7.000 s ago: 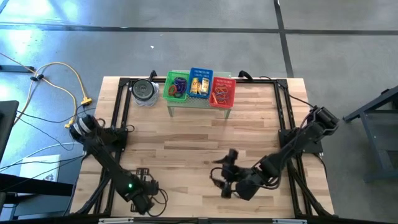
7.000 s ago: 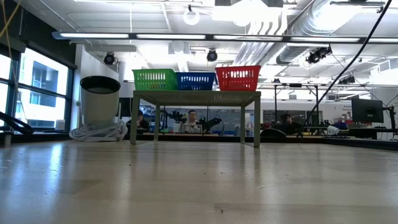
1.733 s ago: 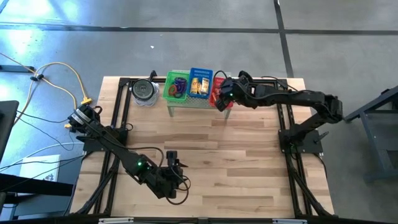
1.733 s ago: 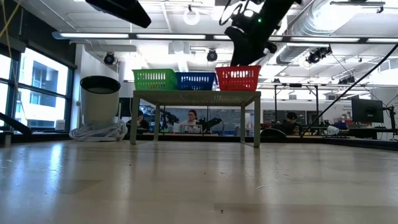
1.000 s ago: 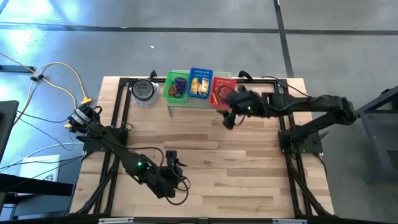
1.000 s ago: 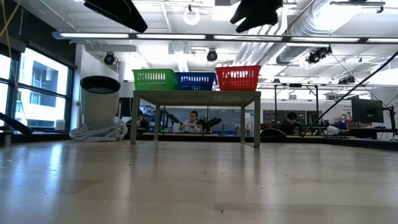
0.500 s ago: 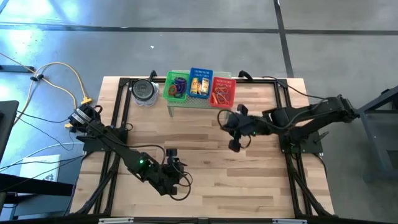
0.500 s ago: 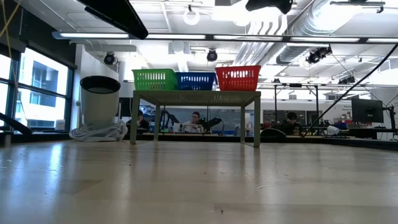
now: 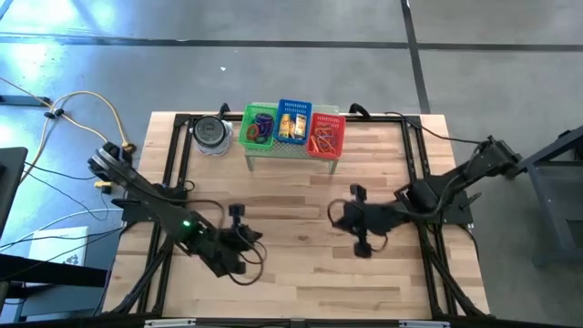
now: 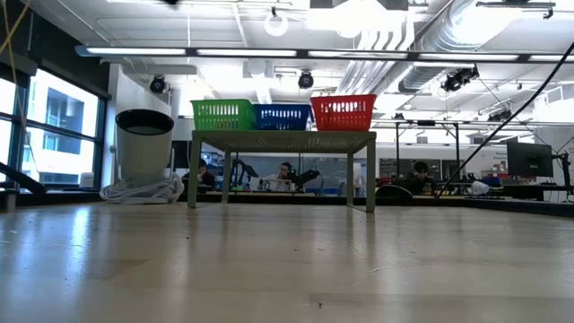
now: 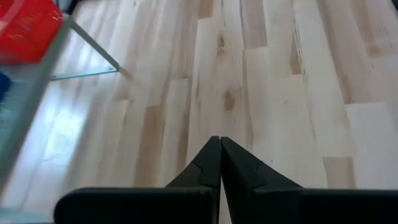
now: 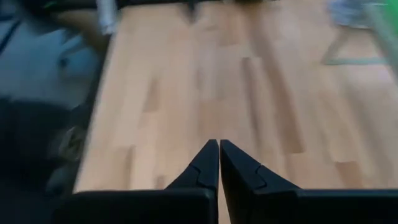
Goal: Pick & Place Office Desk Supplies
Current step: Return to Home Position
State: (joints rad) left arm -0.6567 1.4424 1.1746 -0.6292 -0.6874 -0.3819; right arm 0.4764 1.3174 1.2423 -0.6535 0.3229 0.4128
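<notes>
Collision between the arms looks the main risk, since left gripper [image 11: 219, 140] and right gripper [image 12: 219, 143], each with fingers pressed together, hang near each other over mid-tabletop while the office supplies [image 9: 323, 138] lie in baskets [image 9: 293, 102] at the far edge.

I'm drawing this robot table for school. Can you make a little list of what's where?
Green basket: purple and blue loops
Blue basket: yellow pieces
Red basket: orange bands
Grey tin: beside the green basket
Left end effector: shut, empty, above bare table
Right end effector: shut, empty, above bare table
</notes>
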